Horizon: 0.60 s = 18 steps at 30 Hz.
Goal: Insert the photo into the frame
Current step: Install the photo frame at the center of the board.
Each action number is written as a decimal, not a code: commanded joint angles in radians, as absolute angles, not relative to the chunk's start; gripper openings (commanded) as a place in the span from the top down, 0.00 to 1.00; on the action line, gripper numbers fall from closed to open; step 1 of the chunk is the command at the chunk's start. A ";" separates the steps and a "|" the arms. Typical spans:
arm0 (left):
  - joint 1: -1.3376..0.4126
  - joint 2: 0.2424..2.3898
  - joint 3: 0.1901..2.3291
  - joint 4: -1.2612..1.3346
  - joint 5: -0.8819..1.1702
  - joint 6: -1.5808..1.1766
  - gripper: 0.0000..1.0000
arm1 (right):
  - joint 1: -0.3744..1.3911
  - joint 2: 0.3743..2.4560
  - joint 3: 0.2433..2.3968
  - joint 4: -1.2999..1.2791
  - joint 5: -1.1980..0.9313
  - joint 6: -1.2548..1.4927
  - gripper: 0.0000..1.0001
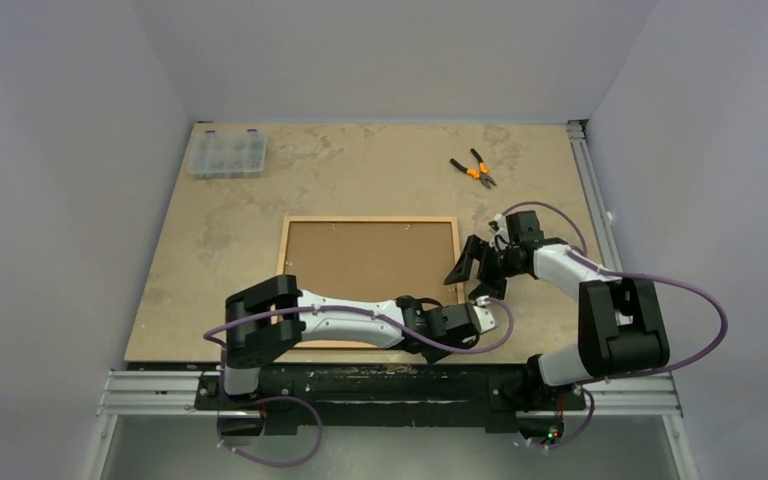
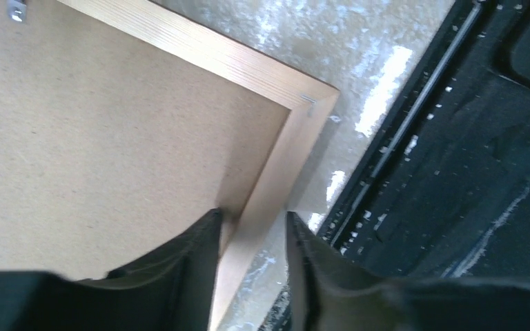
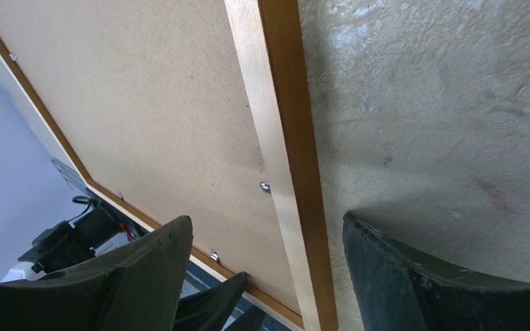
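Near rail of the frame [image 1: 370, 225] behind the left arm; photo unseen under the backing panel [image 1: 368, 262].

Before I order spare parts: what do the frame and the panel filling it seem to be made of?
The frame looks like light orange-brown wood with a smooth finish; fine straight grain lines run along its moulding. The panel inside it looks like matte brown hardboard: flat, speckled, grainless. Both are judged by look alone.

No readable text, label, brand, number or sign on anything
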<state>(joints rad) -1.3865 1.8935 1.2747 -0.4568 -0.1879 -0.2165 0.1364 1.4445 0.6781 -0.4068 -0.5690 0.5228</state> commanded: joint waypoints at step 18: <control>-1.341 1.788 1.298 -0.475 -0.213 -0.215 1.00 | 0.116 1.526 0.589 -0.286 -0.678 0.528 0.22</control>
